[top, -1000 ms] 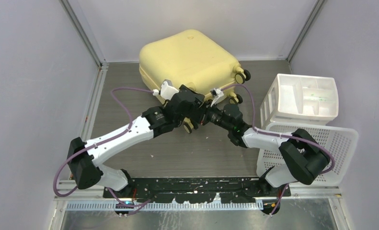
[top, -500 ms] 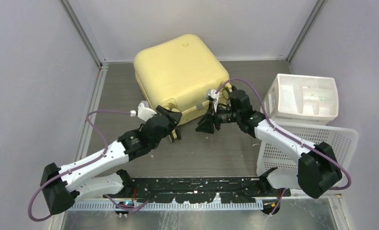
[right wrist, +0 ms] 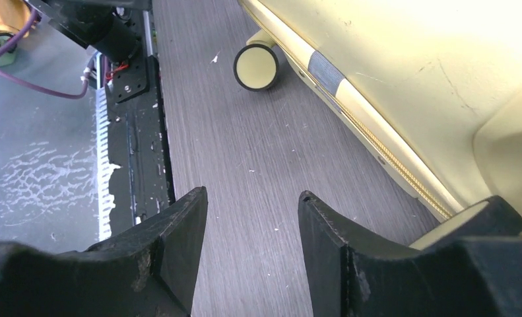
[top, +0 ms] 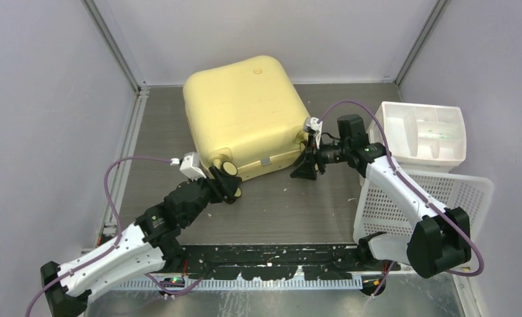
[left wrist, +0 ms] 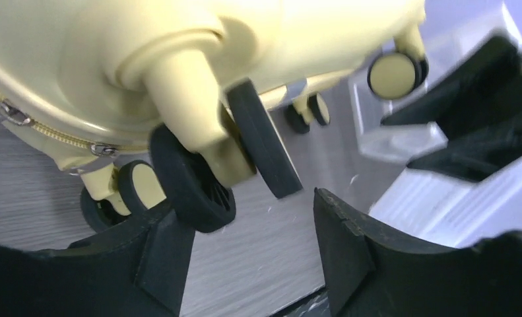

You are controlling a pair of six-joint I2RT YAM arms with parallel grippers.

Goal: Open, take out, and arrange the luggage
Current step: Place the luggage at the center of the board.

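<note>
Left fingers (left wrist: 350, 244): spread apart, grasping nothing. A black caster wheel (left wrist: 192, 188) sits against the tip of one. Right fingers (right wrist: 172, 257): spread, empty, over the grey wood-grain surface (right wrist: 245, 165). Luggage (top: 245, 105): smooth pale yellow hard shell, rounded corners, zip seam closed. It lies flat at the far middle of the surface, with both sets of fingers at its near edge.
</note>
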